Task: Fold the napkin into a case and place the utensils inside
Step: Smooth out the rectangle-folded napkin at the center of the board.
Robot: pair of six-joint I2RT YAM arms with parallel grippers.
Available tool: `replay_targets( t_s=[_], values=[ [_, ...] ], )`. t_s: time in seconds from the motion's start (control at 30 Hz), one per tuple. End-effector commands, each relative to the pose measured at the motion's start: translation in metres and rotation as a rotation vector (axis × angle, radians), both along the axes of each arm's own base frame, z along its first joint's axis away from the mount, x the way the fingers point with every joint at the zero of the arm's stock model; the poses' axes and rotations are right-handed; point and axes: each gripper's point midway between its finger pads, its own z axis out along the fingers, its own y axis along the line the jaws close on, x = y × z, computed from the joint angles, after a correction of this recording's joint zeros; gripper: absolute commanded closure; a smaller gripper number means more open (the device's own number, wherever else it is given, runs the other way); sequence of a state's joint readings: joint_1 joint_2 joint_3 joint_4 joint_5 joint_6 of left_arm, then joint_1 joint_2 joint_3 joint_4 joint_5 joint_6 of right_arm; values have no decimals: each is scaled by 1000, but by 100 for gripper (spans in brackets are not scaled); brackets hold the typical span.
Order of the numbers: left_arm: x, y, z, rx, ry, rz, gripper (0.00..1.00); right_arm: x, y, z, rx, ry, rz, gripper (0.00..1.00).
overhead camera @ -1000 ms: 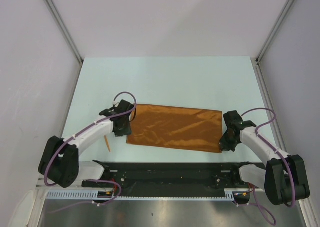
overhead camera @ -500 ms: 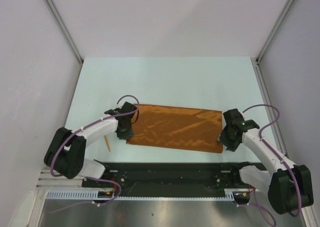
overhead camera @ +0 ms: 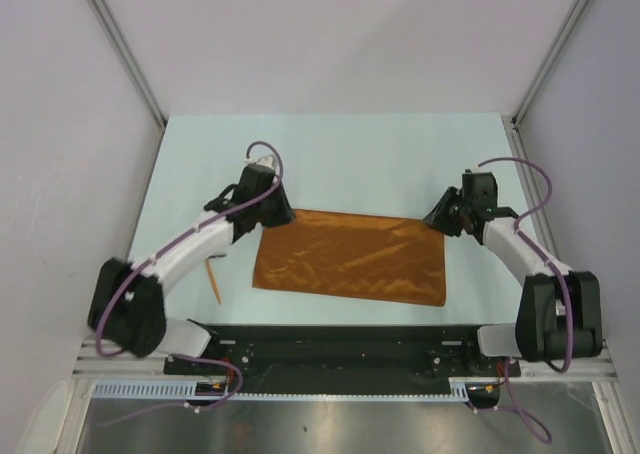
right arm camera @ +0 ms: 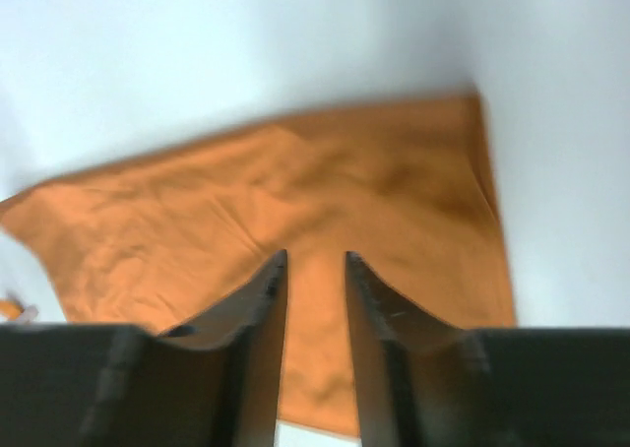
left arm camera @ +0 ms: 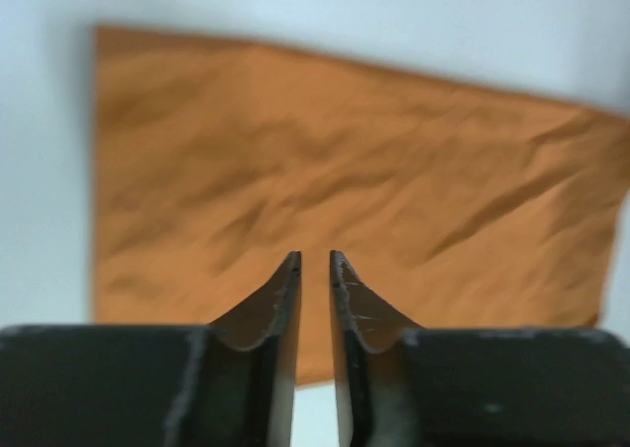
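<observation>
Hovering over the far corners of the rust-orange rectangular cloth napkin (overhead camera: 350, 257), your left gripper (left arm camera: 315, 256) and right gripper (right arm camera: 315, 256) have their jaws parted narrowly and grip nothing. The napkin lies flat on the pale tabletop (overhead camera: 350, 159), probably ready for another fold. The slim orange stick utensil (overhead camera: 213, 280) waits just left of it.

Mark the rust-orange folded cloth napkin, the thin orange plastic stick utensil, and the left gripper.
rust-orange folded cloth napkin (overhead camera: 350, 256): top external view, middle of the cloth.
thin orange plastic stick utensil (overhead camera: 213, 282): top external view, mid-shaft.
left gripper (left arm camera: 315, 257): left wrist view, midway between fingertips.
</observation>
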State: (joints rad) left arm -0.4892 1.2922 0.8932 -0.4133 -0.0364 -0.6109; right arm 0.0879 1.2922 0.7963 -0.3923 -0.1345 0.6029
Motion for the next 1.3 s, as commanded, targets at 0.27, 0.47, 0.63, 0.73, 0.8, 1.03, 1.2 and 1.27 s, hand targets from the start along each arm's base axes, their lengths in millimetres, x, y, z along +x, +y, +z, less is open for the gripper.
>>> replay_targets(
  t_s=[0.27,0.47,0.63,0.73,0.8,1.03,1.2,1.27],
  values=[
    [125,-20,-57,-92,140,36,90,76,5,-22,214,-132,198,94],
    [145,10,-88,18,188,74,89,81,-23,-62,116,-61,141,93],
    [155,27,-87,113,169,65,86,87,-35,-70,41,-42,125,89],
    [163,29,-57,164,89,51,82,92,-34,-51,19,-70,133,83],
    [159,22,-32,159,30,31,77,87,-33,-42,-12,-60,127,81],
    [122,8,-44,43,91,8,78,63,-21,-11,-9,-82,141,75],
    [118,21,-67,21,160,49,82,58,-17,-17,38,-84,151,73],
    [117,26,-77,26,193,67,82,56,-19,-27,57,-57,149,75]
  ],
)
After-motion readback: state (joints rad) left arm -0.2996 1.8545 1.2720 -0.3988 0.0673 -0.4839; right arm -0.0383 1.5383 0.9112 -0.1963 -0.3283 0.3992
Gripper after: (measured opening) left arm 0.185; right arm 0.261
